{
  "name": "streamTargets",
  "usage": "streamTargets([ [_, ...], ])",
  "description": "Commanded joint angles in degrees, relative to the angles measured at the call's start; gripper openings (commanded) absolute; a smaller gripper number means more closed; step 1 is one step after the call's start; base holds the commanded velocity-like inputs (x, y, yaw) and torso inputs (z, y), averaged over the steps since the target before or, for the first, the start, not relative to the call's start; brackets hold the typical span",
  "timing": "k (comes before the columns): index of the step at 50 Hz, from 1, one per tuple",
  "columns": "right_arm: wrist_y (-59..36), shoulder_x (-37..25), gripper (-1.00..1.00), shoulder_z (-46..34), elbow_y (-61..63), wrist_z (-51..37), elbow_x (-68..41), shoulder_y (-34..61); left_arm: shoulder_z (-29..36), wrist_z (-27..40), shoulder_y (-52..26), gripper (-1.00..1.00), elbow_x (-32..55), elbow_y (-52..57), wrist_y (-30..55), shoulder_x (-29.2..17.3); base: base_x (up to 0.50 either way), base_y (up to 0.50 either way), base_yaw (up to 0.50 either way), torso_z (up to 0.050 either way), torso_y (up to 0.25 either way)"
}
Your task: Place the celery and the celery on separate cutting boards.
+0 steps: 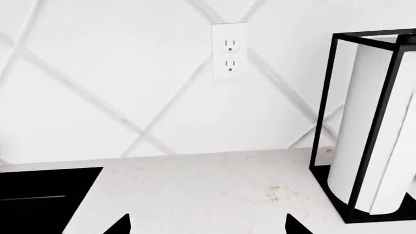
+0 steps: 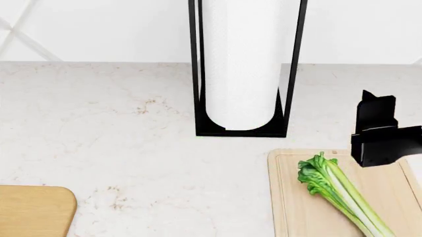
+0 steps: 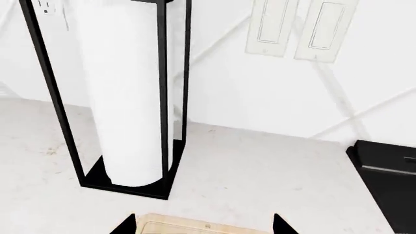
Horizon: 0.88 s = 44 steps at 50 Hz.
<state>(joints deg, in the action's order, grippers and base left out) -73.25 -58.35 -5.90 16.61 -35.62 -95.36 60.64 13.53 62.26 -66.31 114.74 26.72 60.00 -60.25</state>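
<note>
The longer, slimmer celery (image 2: 339,192) lies on the paler grooved cutting board (image 2: 293,207) at the lower right of the head view, leaves toward the wall. My right gripper (image 2: 377,101) hovers over that board's far right corner; in the right wrist view (image 3: 204,225) its jaws are wide open and empty, with the board's far edge (image 3: 195,227) between them. The tan round-cornered board (image 2: 33,210) shows at the lower left corner, bare where visible. My left gripper (image 1: 206,226) is open and empty above bare counter. The short celery is out of view.
A black-framed paper towel holder (image 2: 244,64) stands at the back centre, just beyond the pale board; it also shows in the left wrist view (image 1: 370,126) and the right wrist view (image 3: 126,92). A wall outlet (image 1: 229,53), switch plates (image 3: 299,29), black surfaces (image 1: 39,195) (image 3: 390,170).
</note>
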Motion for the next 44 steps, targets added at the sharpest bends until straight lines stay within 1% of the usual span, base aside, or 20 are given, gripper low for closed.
streamTargets([
  [1,-1.8,1.2,1.0,-1.3,-2.8,-4.8,-4.8,12.1,2.7,-1.5,-9.6,1.0,-0.3,-6.6,0.1,4.2,0.0,0.0,0.0,0.0,0.0],
  [3,-1.6,1.3,1.0,-1.3,-3.3,-5.0,-5.2,12.7,3.4,-1.8,-11.0,1.0,-0.9,-8.1,0.3,5.3,0.0,0.0,0.0,0.0,0.0],
  [7,-1.5,2.5,1.0,-2.3,-4.6,-4.4,-3.2,14.9,6.0,-3.2,-16.8,1.0,-2.6,-13.4,2.2,9.0,0.0,0.0,0.0,0.0,0.0],
  [10,-1.8,2.6,1.0,-2.8,-4.8,-3.8,-2.4,16.2,7.3,-3.8,-18.7,1.0,-2.2,-15.3,3.1,10.5,0.0,0.0,0.0,0.0,0.0],
  [13,-1.9,2.7,1.0,-3.3,-5.2,-3.1,-1.2,16.9,8.0,-3.6,-19.2,1.0,-2.6,-15.0,3.5,11.2,0.0,0.0,0.0,0.0,0.0],
  [18,-2.4,2.6,1.0,-4.1,-5.1,-2.9,-0.1,18.2,8.9,-3.6,-23.2,1.0,-2.6,-17.5,4.5,12.4,0.0,0.0,0.0,0.0,0.0],
  [23,-1.1,2.4,1.0,-3.9,-3.3,-0.2,3.5,17.6,9.8,-4.0,-27.1,1.0,-3.5,-19.7,5.3,14.1,0.0,0.0,0.0,0.0,0.0],
  [27,-1.3,2.1,1.0,-4.7,-2.6,1.3,5.2,18.1,10.6,-5.0,-28.5,1.0,-5.1,-20.8,5.7,15.4,0.0,0.0,0.0,0.0,0.0],
  [32,-0.4,1.7,1.0,-5.2,-1.0,3.1,8.2,18.0,10.8,-5.2,-29.7,1.0,-5.0,-21.3,5.6,16.4,0.0,0.0,0.0,0.0,0.0],
  [44,4.7,1.8,1.0,-2.5,0.7,2.8,10.5,14.7,11.2,-5.5,-31.1,1.0,-4.7,-22.1,5.4,17.3,0.0,0.0,0.0,0.0,0.0],
])
